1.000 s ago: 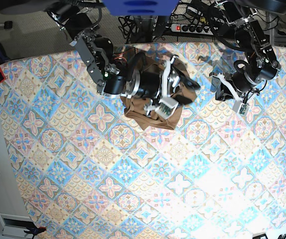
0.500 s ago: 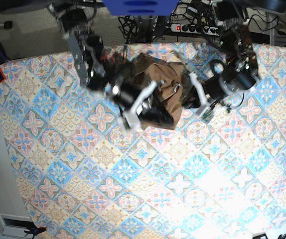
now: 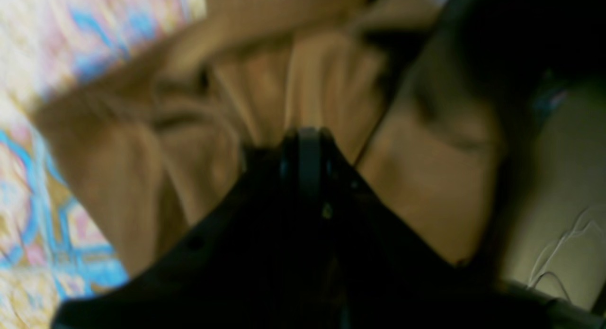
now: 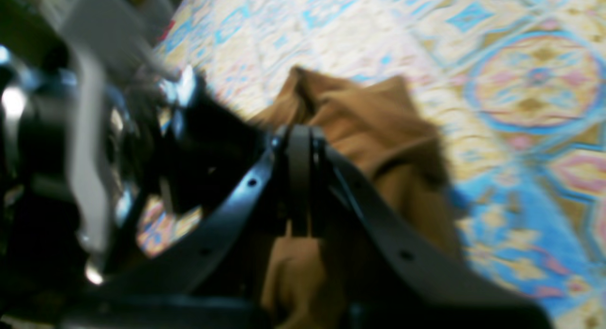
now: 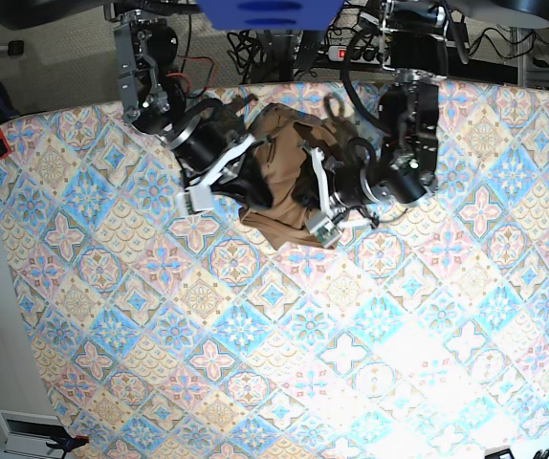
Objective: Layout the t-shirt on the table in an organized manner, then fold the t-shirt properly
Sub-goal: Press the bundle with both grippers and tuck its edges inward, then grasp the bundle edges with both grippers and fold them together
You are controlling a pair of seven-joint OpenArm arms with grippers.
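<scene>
The plain tan-brown cotton t-shirt [image 5: 279,182] lies bunched in a crumpled heap near the far edge of the table with the blue, pink and cream tile-patterned cloth [image 5: 284,344], between the two arms. The left gripper [image 3: 303,144] has its jaws together; brown fabric folds sit directly ahead of and around its tip, but whether cloth is pinched cannot be told. The right gripper [image 4: 299,149] also has its jaws together, with fabric bunched just beyond and beneath it.
</scene>
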